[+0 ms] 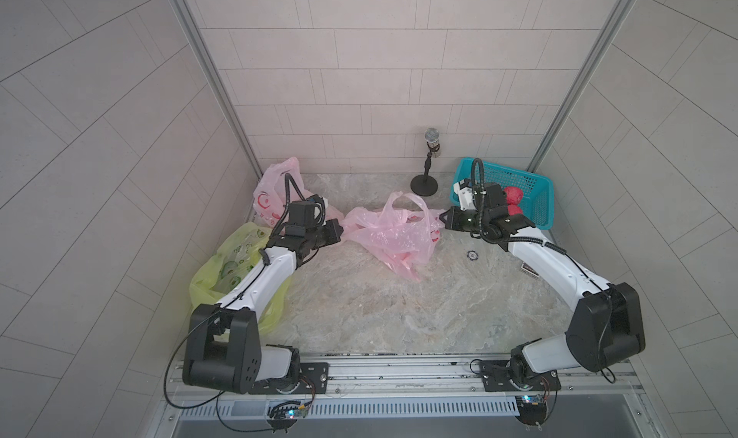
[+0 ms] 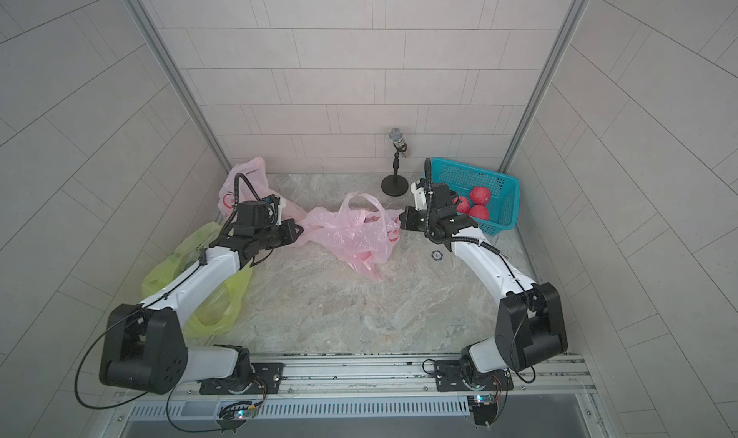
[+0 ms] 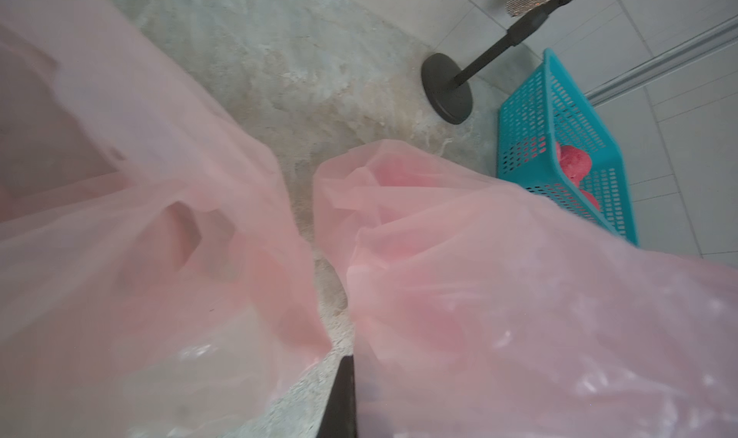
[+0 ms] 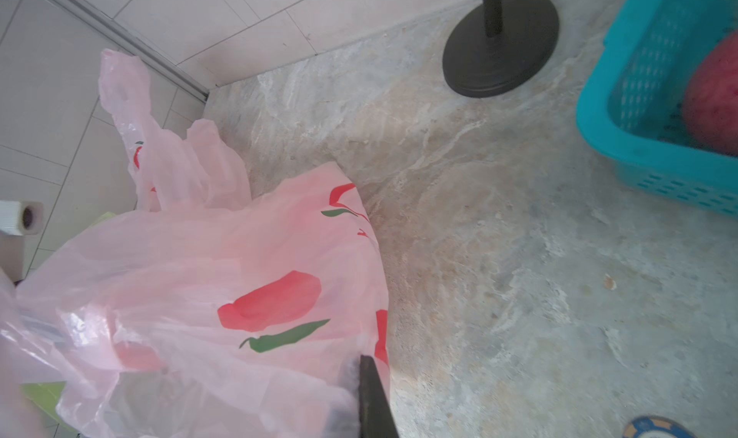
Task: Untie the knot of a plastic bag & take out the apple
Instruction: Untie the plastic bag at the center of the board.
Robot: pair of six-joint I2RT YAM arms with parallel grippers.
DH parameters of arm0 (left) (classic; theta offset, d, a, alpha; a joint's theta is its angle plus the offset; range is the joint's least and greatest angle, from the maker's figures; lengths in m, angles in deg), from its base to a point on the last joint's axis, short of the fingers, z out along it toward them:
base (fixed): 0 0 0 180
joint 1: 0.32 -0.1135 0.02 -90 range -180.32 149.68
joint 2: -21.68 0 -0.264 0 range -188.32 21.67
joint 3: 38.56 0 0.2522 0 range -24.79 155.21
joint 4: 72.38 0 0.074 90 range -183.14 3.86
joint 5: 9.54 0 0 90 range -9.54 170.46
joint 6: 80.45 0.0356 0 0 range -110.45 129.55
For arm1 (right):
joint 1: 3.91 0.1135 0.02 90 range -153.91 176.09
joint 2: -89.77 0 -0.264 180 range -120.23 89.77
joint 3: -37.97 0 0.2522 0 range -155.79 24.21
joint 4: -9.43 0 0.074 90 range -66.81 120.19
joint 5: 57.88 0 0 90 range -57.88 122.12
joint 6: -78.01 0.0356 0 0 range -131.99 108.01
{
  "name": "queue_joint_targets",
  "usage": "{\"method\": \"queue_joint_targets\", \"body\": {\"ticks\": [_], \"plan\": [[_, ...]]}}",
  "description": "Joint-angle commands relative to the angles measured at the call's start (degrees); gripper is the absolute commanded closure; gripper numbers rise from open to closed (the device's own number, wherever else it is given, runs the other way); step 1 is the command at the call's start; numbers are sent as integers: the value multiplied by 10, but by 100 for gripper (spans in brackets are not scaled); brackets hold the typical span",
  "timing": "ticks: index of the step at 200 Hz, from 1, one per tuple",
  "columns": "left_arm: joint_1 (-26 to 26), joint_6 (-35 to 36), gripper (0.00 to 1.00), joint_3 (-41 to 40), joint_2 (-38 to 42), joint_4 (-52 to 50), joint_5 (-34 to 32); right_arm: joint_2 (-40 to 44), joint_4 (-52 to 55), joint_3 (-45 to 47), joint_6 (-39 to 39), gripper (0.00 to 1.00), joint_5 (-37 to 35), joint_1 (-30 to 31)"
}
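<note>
Pink bag edges: left hand, right hand

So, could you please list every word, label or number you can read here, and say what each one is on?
Nothing here reads clearly.
Rear pink bag: red round logo, lettering too blurred.
Green bag: printed pattern, too small to read.
Middle pink bag: red and green pictures only, no letters visible.
Round blue-and-white chip: marking too small to read.
</note>
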Motion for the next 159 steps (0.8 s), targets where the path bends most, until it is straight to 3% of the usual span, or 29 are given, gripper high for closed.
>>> {"method": "queue_joint_targets", "body": {"ticks": [1,48,92,159], "plan": [[-25,54,100,9,6,-87,-4,13,36,21,6,100,-22,-10],[-44,59,100,-4,-35,-74,3,-4,38,52,4,100,-85,-37],[-44,50,100,-40,-69,-25,-7,-68,2,61,8,100,-84,-57],[-53,44,100,-46,-75,-35,-64,-124,-29,54,2,100,-83,-73]]}}
